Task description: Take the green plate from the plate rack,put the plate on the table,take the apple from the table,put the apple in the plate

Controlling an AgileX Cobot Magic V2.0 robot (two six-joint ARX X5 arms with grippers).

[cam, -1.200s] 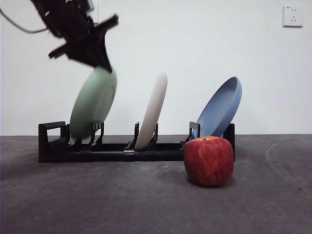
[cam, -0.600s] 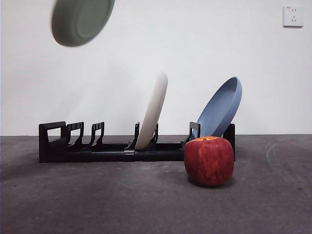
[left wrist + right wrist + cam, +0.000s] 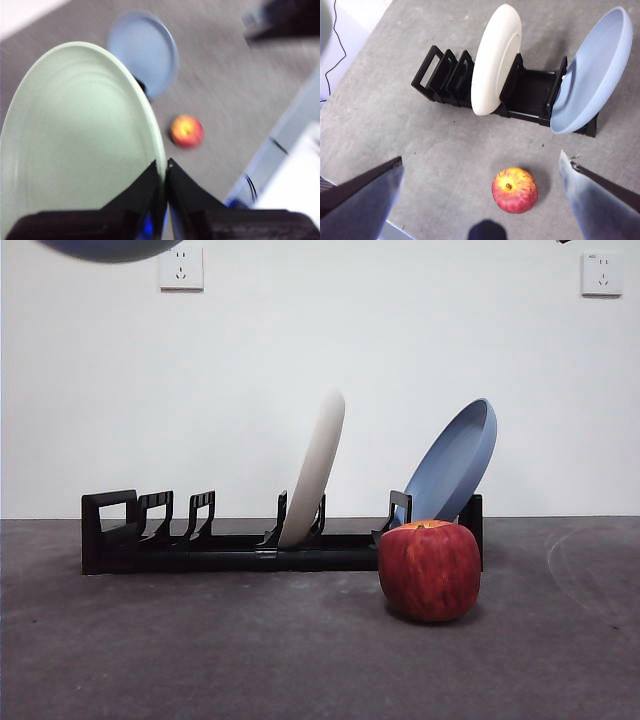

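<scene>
My left gripper [image 3: 165,169] is shut on the rim of the green plate [image 3: 75,135] and holds it high above the table. In the front view only the plate's lower edge [image 3: 105,248] shows, at the top left. The black plate rack [image 3: 200,550] stands on the dark grey table [image 3: 200,660], and its left slots are bare. The red apple [image 3: 430,570] sits on the table in front of the rack's right end. My right gripper [image 3: 481,157] is open and empty, high above the apple [image 3: 514,189].
A cream-white plate [image 3: 315,465] leans in the rack's middle slot and a blue plate [image 3: 455,460] in its right end. Both show in the right wrist view, cream [image 3: 495,60] and blue [image 3: 592,70]. Wall sockets [image 3: 181,268] are behind.
The green plate has come out of the rack's left slots and risen up and left, almost out of the front view's top. The arm that held it is gone from that view.
</scene>
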